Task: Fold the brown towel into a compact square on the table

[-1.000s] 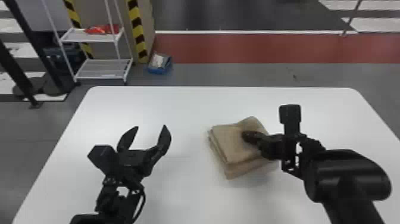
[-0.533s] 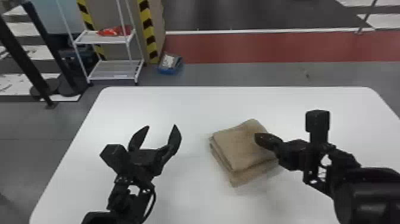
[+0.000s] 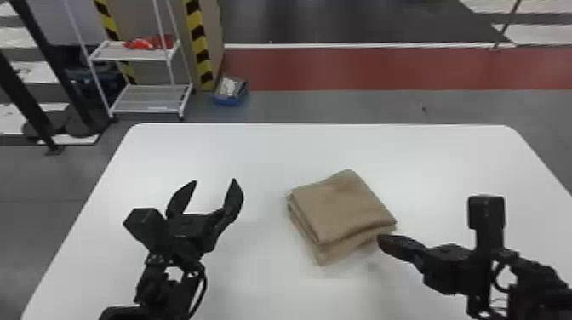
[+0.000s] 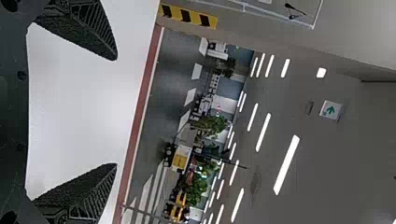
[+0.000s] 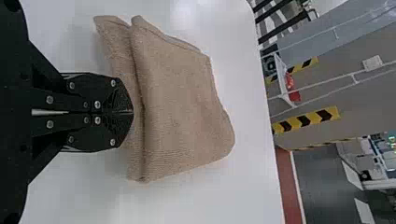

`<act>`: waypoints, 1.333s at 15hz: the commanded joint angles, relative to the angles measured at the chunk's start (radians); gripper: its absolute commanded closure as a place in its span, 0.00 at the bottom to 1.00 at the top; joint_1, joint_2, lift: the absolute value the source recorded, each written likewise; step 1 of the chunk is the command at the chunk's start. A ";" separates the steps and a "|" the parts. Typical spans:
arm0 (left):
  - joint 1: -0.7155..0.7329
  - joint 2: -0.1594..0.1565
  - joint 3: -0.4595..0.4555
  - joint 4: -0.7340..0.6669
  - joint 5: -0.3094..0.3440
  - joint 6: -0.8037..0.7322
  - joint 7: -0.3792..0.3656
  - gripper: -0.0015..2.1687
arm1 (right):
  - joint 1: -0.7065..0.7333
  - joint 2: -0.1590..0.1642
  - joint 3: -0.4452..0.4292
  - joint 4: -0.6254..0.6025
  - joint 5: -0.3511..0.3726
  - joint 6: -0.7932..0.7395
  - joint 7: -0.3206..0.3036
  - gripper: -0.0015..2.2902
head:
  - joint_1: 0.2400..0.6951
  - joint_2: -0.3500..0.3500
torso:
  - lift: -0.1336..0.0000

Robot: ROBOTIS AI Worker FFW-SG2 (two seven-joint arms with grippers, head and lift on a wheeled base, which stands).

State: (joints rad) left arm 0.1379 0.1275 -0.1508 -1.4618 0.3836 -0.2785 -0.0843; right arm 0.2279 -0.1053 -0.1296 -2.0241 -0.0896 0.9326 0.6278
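And here the brown towel (image 3: 340, 208) is laid on the white table (image 3: 319, 144), a little right of the middle, already folded into a compact, roughly square stack. Its corners are turned at a slant to the table's far edge, and the lower layers are left peeking out along its left and near sides.

Just beside the towel's near right side, the right gripper (image 3: 383, 241) is held with its jaws closed, tip to tip, and nothing is seen gripped in them. Whether the cloth is touched by those tips cannot be told.

Over on the left, well apart from the towel, the left gripper (image 3: 215, 182) is held over the table with its jaws spread wide and nothing between them.

Beyond the table's far left corner, red items (image 3: 147, 42) are carried on the upper shelf of a white rack (image 3: 136, 55), and a blue box (image 3: 230, 100) is set on the floor near it.
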 commanded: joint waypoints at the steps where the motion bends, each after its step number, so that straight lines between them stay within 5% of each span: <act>1: 0.000 0.001 -0.001 0.003 0.005 -0.008 0.000 0.03 | -0.016 -0.011 -0.013 0.012 0.014 0.048 -0.002 0.93 | 1.00 0.52 | 0.26; 10: 0.005 0.001 0.004 0.003 0.005 -0.014 0.000 0.03 | -0.338 -0.001 0.085 0.390 0.090 -0.031 -0.068 0.93 | 1.00 0.50 | 0.26; 20: -0.030 0.001 -0.007 0.038 0.009 -0.014 -0.002 0.03 | -0.571 0.076 0.157 0.763 0.140 -0.335 -0.165 0.93 | 1.00 0.56 | 0.26</act>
State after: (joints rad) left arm 0.1151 0.1288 -0.1539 -1.4312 0.3907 -0.2921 -0.0853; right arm -0.3276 -0.0358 0.0229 -1.2919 0.0448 0.6253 0.4661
